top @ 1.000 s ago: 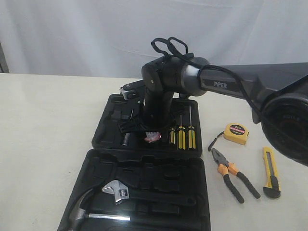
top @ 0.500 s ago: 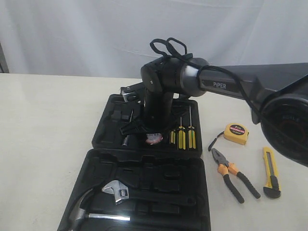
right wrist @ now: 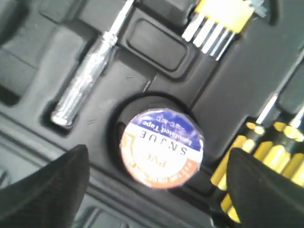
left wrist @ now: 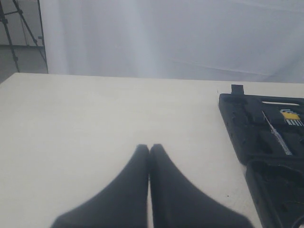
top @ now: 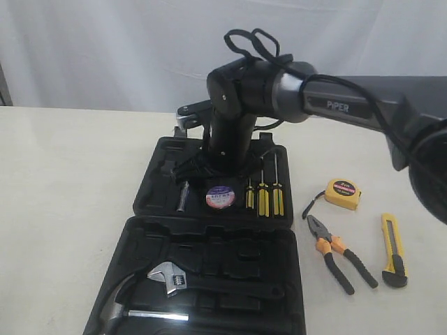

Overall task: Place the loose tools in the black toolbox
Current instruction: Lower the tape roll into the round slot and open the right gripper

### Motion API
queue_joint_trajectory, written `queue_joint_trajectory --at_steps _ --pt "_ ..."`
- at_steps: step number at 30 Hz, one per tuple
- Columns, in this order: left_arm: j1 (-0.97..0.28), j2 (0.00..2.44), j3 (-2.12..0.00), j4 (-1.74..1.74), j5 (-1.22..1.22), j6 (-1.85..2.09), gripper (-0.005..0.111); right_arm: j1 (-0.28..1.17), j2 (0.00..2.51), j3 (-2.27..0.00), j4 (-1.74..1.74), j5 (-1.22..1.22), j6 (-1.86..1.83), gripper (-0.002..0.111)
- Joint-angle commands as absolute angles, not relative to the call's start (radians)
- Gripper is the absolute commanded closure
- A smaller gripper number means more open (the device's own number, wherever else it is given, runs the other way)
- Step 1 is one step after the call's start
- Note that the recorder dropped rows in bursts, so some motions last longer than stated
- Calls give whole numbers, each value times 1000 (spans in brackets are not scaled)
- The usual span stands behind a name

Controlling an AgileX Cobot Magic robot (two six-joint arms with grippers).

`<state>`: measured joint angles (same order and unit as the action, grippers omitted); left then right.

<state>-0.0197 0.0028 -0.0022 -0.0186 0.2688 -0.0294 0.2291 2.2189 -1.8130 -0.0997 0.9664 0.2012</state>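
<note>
One of four loose tools is in. The small tape roll lies flat, label up, in the round moulded recess of the upper half of the black toolbox, between a silver bit and the yellow-handled screwdrivers. The recess matches its outline, so I judge it won't roll.

Right gripper hangs directly over the roll with its jaws spread wide. One finger shows on each side of the roll in the right wrist view, neither touches it, and nothing is held. The spread looks wide enough to clear the roll's sides when lifting out.

Left gripper has its fingers pressed together on nothing. It is parked over bare table to the left of the box, probably to stay clear of the right arm's workspace.

Three remain on the table right of the box, all on the right arm's side:
- yellow tape measure, nearest the screwdrivers
- orange-and-black pliers, handles pointing away from the box
- yellow-and-black utility knife, furthest out

Wrench and hammer are seated in the lower half. They are not part of the job.

Next, I'd guess: close the right gripper and go back down on the tape roll. Risk: the matching slots are black on black and hard to read from here.
</note>
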Motion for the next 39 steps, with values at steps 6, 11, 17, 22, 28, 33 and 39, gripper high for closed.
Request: queue_joint_trajectory --at_steps 6,11,17,22,28,33,39 --pt "-22 0 0 -21 268 -31 107 226 2173 -1813 -194 1046 193 80" --pt "-22 0 0 -21 268 -31 107 224 2189 -1813 -214 1050 194 108" --pt "-22 0 0 -21 268 -31 107 224 2234 -1813 -214 1044 167 108" --pt "-22 0 0 -21 268 -31 107 224 2269 -1813 -112 982 83 109" --pt "-22 0 0 -21 268 -31 107 224 2276 -1813 -38 924 51 109" --pt "-22 0 0 -21 268 -31 107 224 2277 -1813 -38 931 51 109" --pt "-22 0 0 -21 268 -31 107 224 2271 -1813 -38 947 51 109"
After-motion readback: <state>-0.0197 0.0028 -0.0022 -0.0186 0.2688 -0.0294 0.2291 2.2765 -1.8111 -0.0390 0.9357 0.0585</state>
